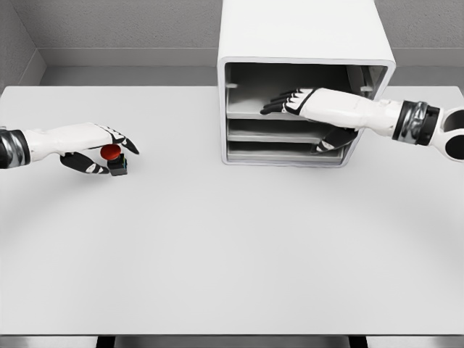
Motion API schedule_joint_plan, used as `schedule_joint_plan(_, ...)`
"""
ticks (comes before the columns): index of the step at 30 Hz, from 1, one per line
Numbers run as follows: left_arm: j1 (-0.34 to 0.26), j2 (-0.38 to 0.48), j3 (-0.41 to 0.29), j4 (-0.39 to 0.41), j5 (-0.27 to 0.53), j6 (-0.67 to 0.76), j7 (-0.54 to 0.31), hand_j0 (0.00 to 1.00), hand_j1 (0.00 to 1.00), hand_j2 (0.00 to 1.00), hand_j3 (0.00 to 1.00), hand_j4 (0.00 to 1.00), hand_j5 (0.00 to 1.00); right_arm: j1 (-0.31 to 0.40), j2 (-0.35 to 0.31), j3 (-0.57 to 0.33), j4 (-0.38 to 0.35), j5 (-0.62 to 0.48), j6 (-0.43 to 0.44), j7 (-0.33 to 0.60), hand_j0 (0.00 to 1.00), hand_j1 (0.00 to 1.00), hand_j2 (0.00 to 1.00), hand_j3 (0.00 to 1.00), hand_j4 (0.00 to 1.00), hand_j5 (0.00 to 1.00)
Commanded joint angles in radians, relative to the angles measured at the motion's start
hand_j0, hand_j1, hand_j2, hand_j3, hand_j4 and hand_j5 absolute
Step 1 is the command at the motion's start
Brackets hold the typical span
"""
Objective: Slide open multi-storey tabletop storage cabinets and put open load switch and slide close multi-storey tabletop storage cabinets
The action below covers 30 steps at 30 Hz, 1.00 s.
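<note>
Switch [112, 156] sat between my left robot hand's open fingers near the counter's [232, 254] left edge; I judged it needed level carriage toward the cabinet [304, 87], where my right robot hand [301, 101] reached in, fingers relaxed.

White boxy multi-storey storage cabinet [304, 80] stood at the grey table's [217, 254] back edge, right of centre, small red-capped black switch [114, 157] lay near the left edge, well apart from it
</note>
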Motion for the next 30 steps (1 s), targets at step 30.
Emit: schedule_joint_plan(30, 0.0, -0.004, 0.001, 0.017, -0.004, 0.002, -0.002, 0.45, 0.45, 0.45, 0.45, 0.45, 0.45, 0.032, 0.038, -0.005, 0.056, 0.005, 0.001, 0.002, 1.0, 1.0, 1.0, 1.0, 1.0, 1.0)
